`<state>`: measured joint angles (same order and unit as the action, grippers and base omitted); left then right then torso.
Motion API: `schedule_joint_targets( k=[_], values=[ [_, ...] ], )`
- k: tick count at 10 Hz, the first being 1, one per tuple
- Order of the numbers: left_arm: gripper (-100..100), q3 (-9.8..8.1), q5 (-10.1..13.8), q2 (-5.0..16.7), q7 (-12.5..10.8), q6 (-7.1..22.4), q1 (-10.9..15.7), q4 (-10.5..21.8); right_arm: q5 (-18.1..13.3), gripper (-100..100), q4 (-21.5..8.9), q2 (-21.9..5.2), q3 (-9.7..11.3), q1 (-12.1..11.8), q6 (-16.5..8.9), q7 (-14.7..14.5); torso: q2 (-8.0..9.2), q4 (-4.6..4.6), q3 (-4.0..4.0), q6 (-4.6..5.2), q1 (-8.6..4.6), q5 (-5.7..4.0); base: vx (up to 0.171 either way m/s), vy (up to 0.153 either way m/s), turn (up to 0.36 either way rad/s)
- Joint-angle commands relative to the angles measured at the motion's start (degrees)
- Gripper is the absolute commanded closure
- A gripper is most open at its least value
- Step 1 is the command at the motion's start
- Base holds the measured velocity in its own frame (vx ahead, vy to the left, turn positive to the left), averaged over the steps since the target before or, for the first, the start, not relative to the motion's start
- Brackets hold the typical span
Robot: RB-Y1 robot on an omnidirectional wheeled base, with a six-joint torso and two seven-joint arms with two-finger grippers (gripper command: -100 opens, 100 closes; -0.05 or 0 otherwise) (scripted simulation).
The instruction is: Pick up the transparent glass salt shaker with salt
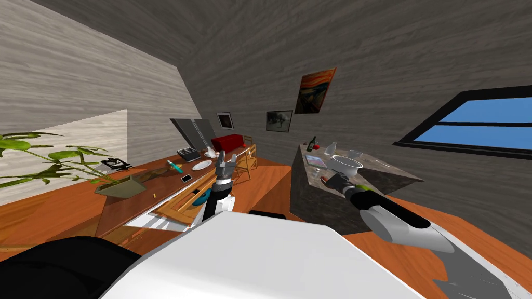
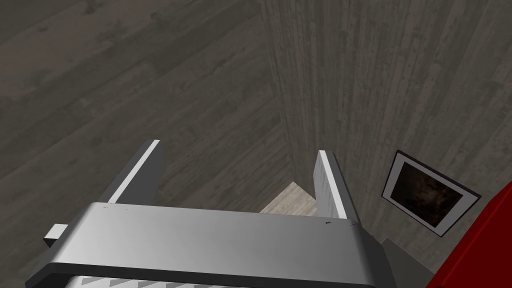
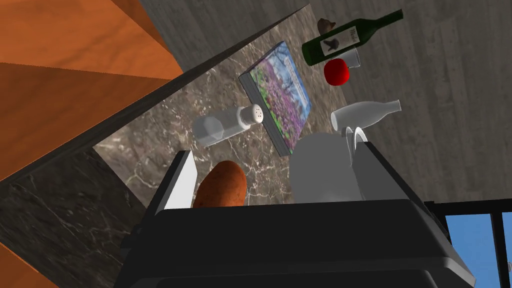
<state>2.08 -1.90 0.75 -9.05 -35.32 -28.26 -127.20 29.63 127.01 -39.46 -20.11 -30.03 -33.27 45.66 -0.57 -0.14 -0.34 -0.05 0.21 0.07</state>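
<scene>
The salt shaker [image 3: 227, 122], a clear body with a white perforated cap, stands upright on the dark marble counter [image 3: 165, 130]. It rests just beyond my right gripper [image 3: 274, 146], which is open and hovers low over the counter's near corner. A brown potato [image 3: 221, 186] lies between the fingers, close to one finger [image 3: 180, 180]. In the head view my right arm reaches to the counter [image 1: 363, 176]. My left gripper [image 1: 227, 165] is raised in front of my chest, open and holding nothing, and its two fingers [image 2: 145, 165] stand apart.
Beside the shaker lies a flowered book [image 3: 280, 95]. Past it are a green wine bottle [image 3: 350, 37], a red apple [image 3: 336, 71] and a white bottle [image 3: 365, 114]. A grey pot [image 3: 320, 170] sits by the other finger. A long wooden table [image 1: 156, 181] stands to the left.
</scene>
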Motion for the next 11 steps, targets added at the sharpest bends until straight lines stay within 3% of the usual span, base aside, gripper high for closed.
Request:
schedule_joint_targets(
  k=[1, 3, 4, 6, 9, 11],
  values=[
    [0, 0.00, 0.0, 0.0, 0.0, 0.0, 0.0, 0.0, 2.5, -100, -1.5, -1.5, -1.3, 0.8, -2.9, 2.5, 0.00, 0.00, 0.00, 0.00, 0.00, 0.00, 0.118, 0.115, -0.150],
    [0, 0.00, 0.0, 0.0, 0.0, 0.0, 0.0, 0.0, 2.5, -100, -1.5, -1.5, -1.3, 0.8, -5.4, 2.5, -0.04, -0.01, -0.03, 0.00, 0.03, 0.01, 0.076, 0.080, -0.054],
    [0, 0.00, 0.0, 0.0, 0.0, 0.0, 0.0, 0.0, 4.6, -100, -2.6, -2.6, -2.5, 1.5, -7.3, 4.6, 0.10, 0.02, 0.05, -0.01, -0.16, -0.03, 0.092, 0.074, -0.139],
    [0, 0.00, 0.0, 0.0, 0.0, 0.0, 0.0, 0.0, 4.6, -100, -2.6, -2.6, -2.5, 1.5, -9.4, 4.6, -0.03, -0.01, -0.02, 0.00, -0.09, -0.02, 0.079, 0.061, -0.074],
    [0, 0.00, 0.0, 0.0, 0.0, 0.0, 0.0, 0.0, 8.7, -100, -4.9, -4.5, -4.9, 3.1, -15.0, 8.7, -0.05, -0.02, -0.03, -0.01, -0.21, -0.05, 0.111, 0.065, -0.145],
    [0, 0.00, 0.0, 0.0, 0.0, 0.0, 0.0, 0.0, 8.7, -100, -4.9, -4.5, -4.9, 3.1, -17.2, 8.7, -0.07, -0.02, -0.05, -0.01, -0.13, -0.03, 0.081, 0.055, -0.056]
  ],
)
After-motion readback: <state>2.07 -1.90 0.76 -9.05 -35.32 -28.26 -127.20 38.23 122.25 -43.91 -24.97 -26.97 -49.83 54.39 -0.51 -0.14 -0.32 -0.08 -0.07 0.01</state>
